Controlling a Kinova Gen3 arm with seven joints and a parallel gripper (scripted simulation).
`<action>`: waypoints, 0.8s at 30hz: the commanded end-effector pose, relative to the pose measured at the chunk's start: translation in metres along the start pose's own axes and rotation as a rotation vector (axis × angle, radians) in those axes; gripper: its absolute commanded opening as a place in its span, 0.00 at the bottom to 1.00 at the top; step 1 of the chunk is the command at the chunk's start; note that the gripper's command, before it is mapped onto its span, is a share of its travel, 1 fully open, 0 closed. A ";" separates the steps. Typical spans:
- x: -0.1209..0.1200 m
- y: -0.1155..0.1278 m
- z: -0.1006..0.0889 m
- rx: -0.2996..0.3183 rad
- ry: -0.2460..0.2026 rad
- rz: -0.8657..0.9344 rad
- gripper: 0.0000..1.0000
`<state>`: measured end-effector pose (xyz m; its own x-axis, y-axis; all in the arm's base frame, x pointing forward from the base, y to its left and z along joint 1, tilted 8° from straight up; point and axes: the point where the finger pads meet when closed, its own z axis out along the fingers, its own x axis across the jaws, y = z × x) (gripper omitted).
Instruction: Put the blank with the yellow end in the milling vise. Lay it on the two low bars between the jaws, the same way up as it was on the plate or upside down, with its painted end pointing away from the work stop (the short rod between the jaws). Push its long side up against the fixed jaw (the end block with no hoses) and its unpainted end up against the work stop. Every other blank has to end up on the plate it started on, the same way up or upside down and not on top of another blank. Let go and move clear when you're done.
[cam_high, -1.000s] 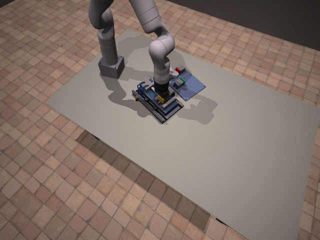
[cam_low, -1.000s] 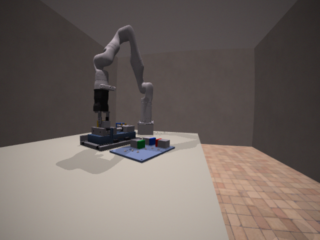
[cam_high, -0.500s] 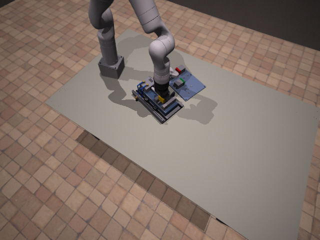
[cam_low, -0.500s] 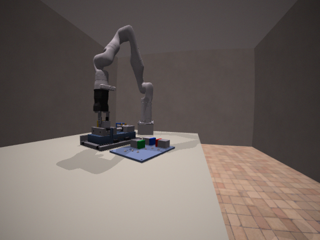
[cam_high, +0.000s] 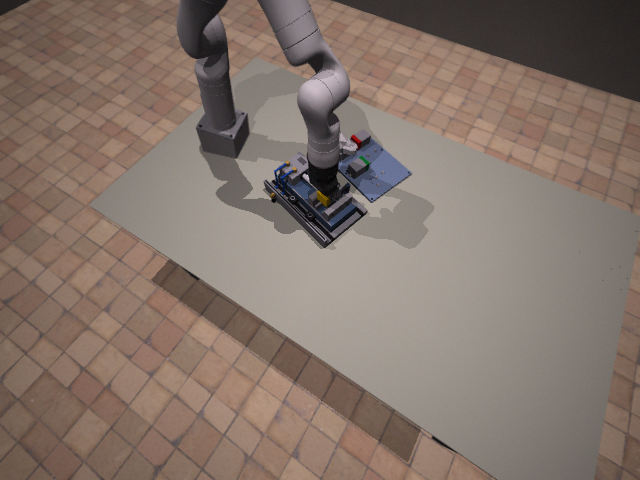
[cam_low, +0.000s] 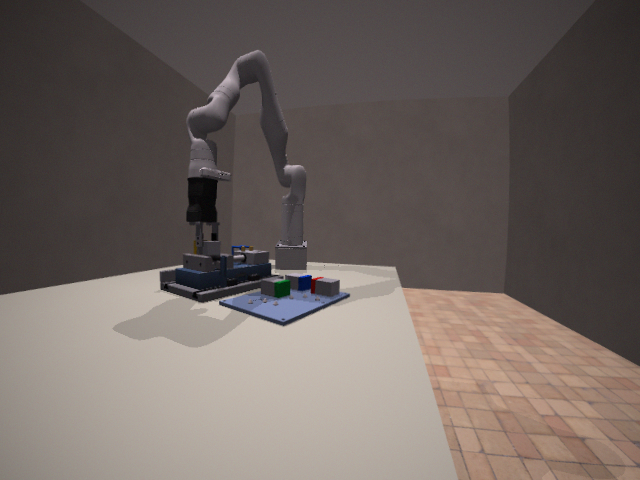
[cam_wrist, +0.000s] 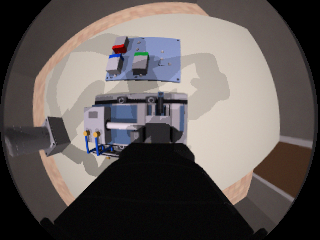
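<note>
Yellow-ended block right over the vise

Your fingers are clamped wide on the yellow-ended block, holding it low between the jaws of the vise. Just behind, on the blue plate, you've got the green, blue and red blocks on the counter.

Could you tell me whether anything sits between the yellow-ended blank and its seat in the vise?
Nothing visible does. The gripper holds the yellow-ended blank low over the vise, between its end blocks. The other blanks, green, blue and red, sit on the plate beside it. The bars themselves are hidden.
</note>
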<state>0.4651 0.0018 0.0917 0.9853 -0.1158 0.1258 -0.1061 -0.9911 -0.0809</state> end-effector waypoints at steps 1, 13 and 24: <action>0.001 0.001 -0.003 -0.003 0.001 0.006 0.00; 0.001 0.001 -0.004 -0.002 0.001 0.004 0.00; 0.001 0.001 -0.004 -0.002 0.002 0.001 0.00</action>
<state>0.4648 0.0016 0.0945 0.9853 -0.1153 0.1261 -0.1058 -0.9912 -0.0798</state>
